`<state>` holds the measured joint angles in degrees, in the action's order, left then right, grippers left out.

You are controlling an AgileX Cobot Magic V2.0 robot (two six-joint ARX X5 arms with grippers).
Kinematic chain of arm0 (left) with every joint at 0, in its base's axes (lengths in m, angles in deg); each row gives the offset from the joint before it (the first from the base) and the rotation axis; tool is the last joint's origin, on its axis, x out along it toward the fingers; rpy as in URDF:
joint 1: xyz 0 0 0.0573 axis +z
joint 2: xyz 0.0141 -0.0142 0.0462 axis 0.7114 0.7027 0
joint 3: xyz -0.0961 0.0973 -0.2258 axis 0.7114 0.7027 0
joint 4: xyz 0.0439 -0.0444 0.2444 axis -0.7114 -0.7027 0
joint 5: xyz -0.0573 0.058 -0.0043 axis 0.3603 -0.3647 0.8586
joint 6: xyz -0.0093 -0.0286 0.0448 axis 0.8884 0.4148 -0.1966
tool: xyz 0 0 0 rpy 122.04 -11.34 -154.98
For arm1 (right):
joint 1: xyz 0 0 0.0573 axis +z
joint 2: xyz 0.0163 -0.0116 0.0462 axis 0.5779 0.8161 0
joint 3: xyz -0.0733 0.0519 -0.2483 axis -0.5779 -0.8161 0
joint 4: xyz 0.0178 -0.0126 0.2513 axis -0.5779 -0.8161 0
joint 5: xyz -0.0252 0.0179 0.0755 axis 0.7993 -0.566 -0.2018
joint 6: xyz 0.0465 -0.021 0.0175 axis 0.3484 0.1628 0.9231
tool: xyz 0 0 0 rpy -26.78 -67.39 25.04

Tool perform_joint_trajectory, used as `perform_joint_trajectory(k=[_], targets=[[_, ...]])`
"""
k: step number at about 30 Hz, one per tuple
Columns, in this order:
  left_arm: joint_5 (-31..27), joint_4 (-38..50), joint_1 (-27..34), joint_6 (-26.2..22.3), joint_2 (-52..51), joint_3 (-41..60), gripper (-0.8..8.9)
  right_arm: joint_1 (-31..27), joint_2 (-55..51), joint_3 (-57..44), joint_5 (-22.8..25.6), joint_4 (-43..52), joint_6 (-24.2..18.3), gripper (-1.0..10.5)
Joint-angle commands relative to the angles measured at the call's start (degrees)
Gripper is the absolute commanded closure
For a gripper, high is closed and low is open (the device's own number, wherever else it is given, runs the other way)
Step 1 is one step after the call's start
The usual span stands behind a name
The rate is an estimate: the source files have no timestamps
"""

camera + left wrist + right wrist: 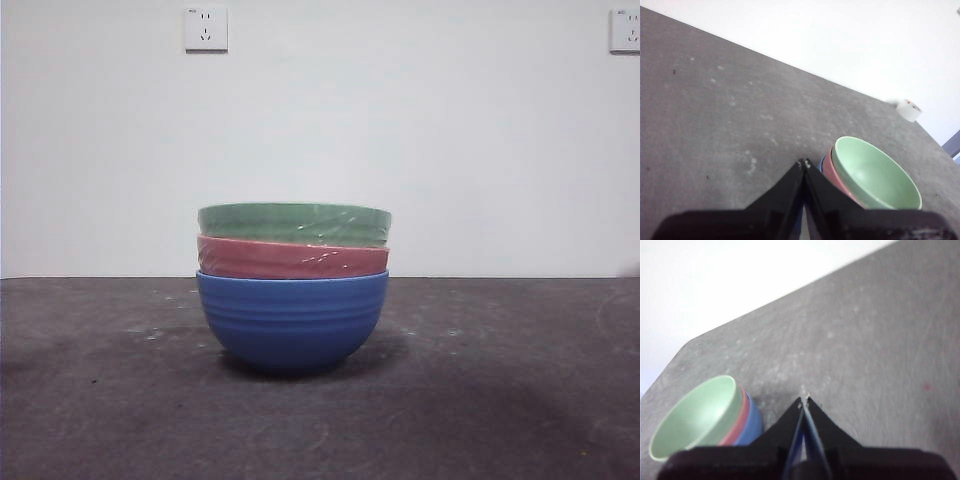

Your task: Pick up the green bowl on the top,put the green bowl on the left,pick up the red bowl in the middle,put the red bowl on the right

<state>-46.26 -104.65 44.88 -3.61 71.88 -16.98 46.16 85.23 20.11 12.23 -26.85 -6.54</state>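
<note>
Three bowls stand nested at the table's middle. The green bowl (pixel 293 223) is on top, the red bowl (pixel 291 259) is in the middle, and a blue bowl (pixel 291 320) is at the bottom. The stack also shows in the left wrist view, with the green bowl (pixel 874 175) and the red bowl (pixel 836 176), and in the right wrist view, with the green bowl (pixel 695 416) and the red bowl (pixel 738 421). My left gripper (pixel 804 162) is shut and empty, above the table beside the stack. My right gripper (pixel 803 400) is shut and empty, above the table on the stack's other side. Neither arm shows in the front view.
The dark grey table (pixel 500 400) runs back to a white wall with two sockets (pixel 205 29). A small white roll (pixel 909 110) lies at the table's far edge in the left wrist view.
</note>
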Motion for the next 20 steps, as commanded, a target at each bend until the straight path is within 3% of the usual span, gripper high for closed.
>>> perform_joint_trajectory(k=[1, 6, 13, 16, 20], targets=[[0.6, -0.8, 0.2, -4.8, 5.9, -5.1, 8.21, 0.1, 5.2, 5.8, 0.1, -0.5, -4.9, 9.6], [5.1, -3.3, 0.2, -13.6, 16.4, -14.3, 8.21, 0.1, 15.1, 16.4, -0.3, -5.0, -12.0, 9.6], [12.9, -9.9, 0.0, -22.9, 30.9, -26.1, 8.21, 0.1, 28.9, 30.1, -2.4, -15.2, -25.9, 9.5], [13.4, -14.5, -0.7, -26.2, 36.0, -30.5, 8.21, 0.1, 33.5, 33.6, -6.5, -18.3, -29.6, 9.5], [13.4, -19.3, -2.8, -30.2, 40.8, -34.6, 8.12, 0.1, 37.2, 35.2, -10.1, -19.3, -31.1, 9.4]])
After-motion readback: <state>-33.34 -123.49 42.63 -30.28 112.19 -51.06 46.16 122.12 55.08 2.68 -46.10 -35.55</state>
